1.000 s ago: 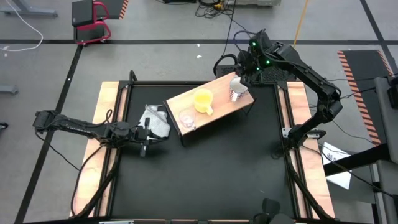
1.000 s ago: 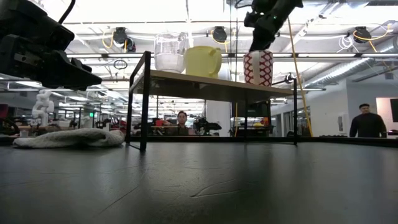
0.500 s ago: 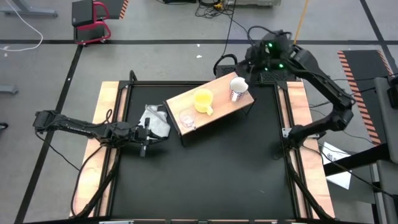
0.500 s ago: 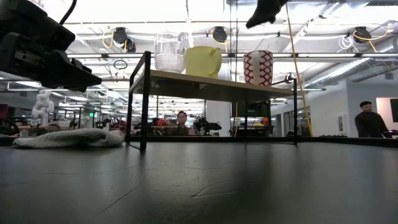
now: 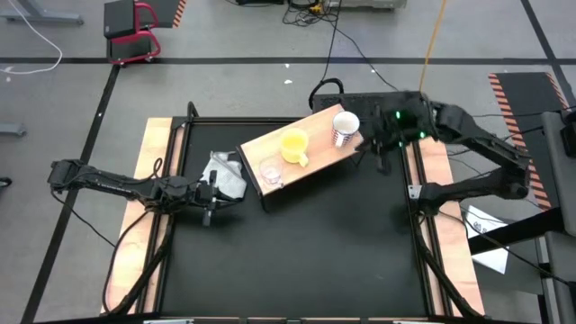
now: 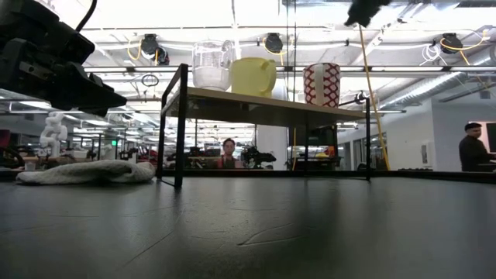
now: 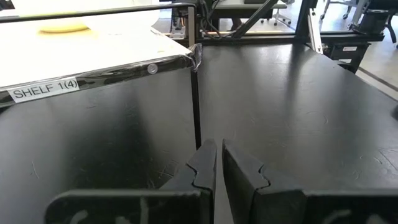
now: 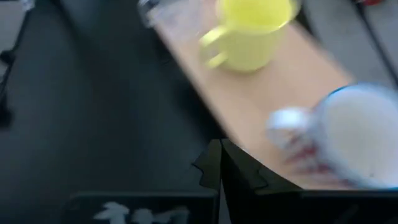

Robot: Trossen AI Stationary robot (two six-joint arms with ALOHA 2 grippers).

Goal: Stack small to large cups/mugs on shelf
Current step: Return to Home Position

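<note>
Glass cup [image 5: 270, 169], yellow mug [image 5: 293, 145] and white mug [image 5: 345, 129] lined the shelf [image 5: 319, 151], 8 to 2 o'clock. Right fingers [image 5: 382, 151], closed on nothing, hung at the white mug's 4 o'clock; I feared a low swing clipping it. Left fingers [image 7: 219, 152] waited closed at 9 o'clock.

The right gripper [image 8: 217, 150] occupies the lower centre of the frame, its two dark fingers pressed together with nothing between them. Beyond it the shelf [image 8: 273, 87] runs diagonally from upper centre to lower right. On its wood top:
- yellow mug [image 8: 254, 31], upper centre, handle toward frame left;
- white mug [image 8: 351, 134], red-patterned, lower right;
- glass cup [image 8: 169, 15], top edge, blurred.

The black tabletop [image 8: 93, 112] fills the frame's left.
</note>
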